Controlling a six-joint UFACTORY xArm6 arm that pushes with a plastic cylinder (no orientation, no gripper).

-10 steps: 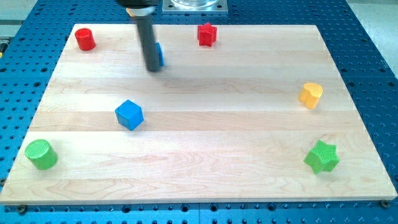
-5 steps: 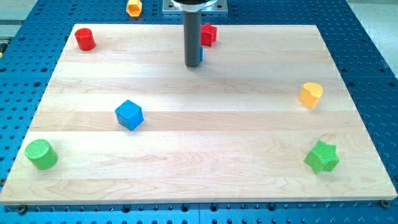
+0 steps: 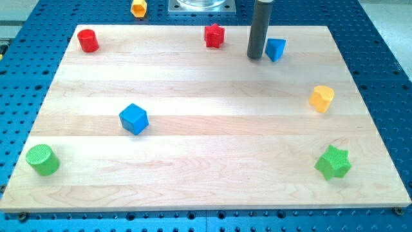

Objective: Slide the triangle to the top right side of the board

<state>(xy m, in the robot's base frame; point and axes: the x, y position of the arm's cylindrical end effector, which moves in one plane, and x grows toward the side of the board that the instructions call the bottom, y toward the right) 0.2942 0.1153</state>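
Blue triangle [image 3: 275, 49] near the top right of the wooden worktop [image 3: 206, 129], just beside my tip [image 3: 255, 57], on its right side in the view, touching or nearly so. No hand on this rod, so no spread or pinch to report. No readable writing anywhere. Small wedge-shaped block, solid blue, pointing downward in the view.

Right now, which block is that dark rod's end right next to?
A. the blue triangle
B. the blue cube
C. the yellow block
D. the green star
A: my tip sits just to the view's left of the blue triangle, near the board's top right; the blue cube, yellow block and green star lie well away from it.
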